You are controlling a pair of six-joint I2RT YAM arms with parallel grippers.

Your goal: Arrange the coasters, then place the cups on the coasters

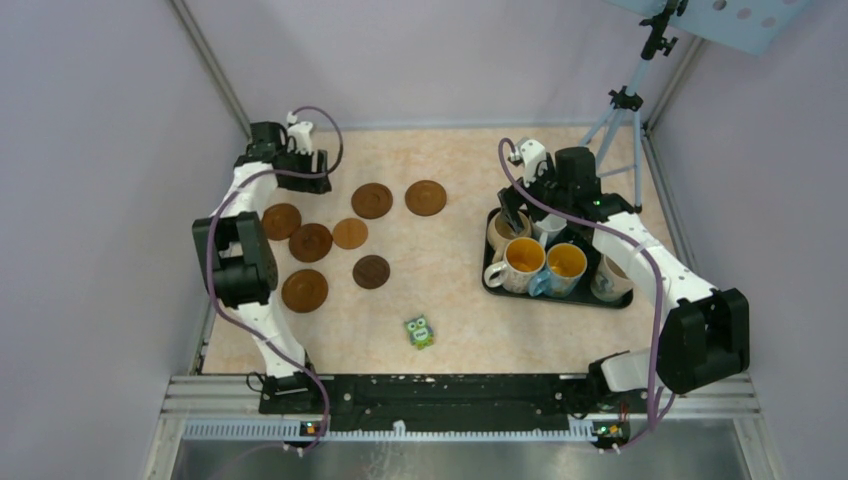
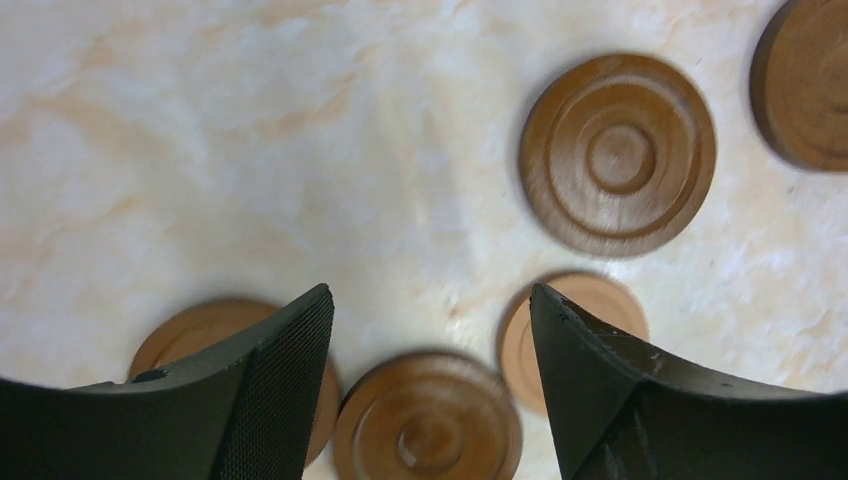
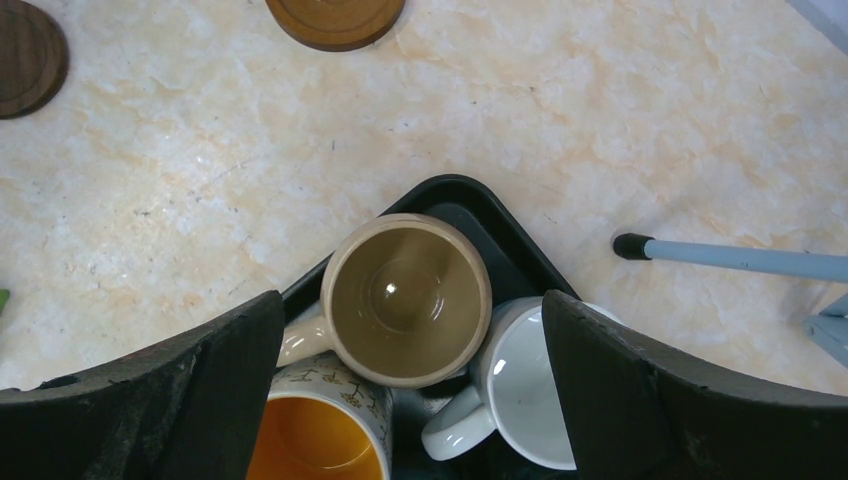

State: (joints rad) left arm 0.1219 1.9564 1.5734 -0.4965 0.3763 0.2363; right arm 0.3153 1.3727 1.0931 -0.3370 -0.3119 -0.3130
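Observation:
Several brown coasters lie spread on the left half of the table, among them a ringed one [image 1: 372, 200], another [image 1: 425, 197] and a paler tan one [image 1: 350, 233]. My left gripper [image 1: 300, 172] hangs open above the table behind them with nothing between its fingers [image 2: 270, 390]; below it lie a ringed coaster [image 2: 427, 420] and a tan coaster [image 2: 600, 300]. The cups stand crowded in a black tray [image 1: 620, 303]. My right gripper [image 3: 410, 300] is open above a beige cup [image 3: 405, 298], next to a white cup [image 3: 530, 385] and an orange-lined cup [image 3: 315, 440].
A small green owl figure [image 1: 419, 332] sits near the front middle of the table. A tripod [image 1: 625, 110] stands at the back right, one leg [image 3: 740, 258] reaching close to the tray [image 3: 470, 200]. Walls enclose the table on three sides.

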